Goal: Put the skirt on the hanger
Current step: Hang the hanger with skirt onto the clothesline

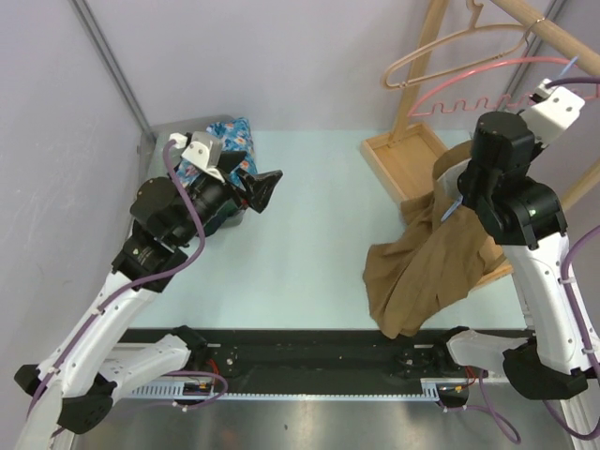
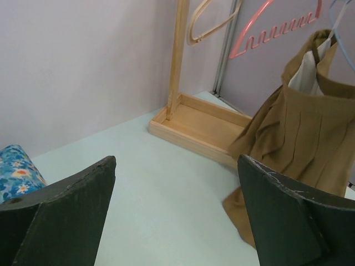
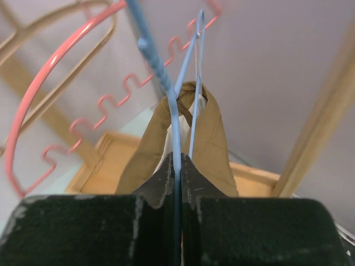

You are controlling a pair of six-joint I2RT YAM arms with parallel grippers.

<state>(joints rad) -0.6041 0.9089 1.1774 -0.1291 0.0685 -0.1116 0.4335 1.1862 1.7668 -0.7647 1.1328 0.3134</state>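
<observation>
Three hangers; right fingers pinch the blue hanger, apparently carrying one skirt; left fingers spread.

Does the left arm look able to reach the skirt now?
Probably yes: the open left pincer faces the skirt across the table, nothing between; whether it stretches that far is unclear.

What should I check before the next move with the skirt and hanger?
1. Right hand shut on hanger: ok.
2. Skirt draped over the hanger wire: ok.
3. Skirt hem off the table: ok, it hangs freely.
4. Left hand open and apart from the skirt: ok.
5. Hanger hooked on the rail: cannot tell.
</observation>
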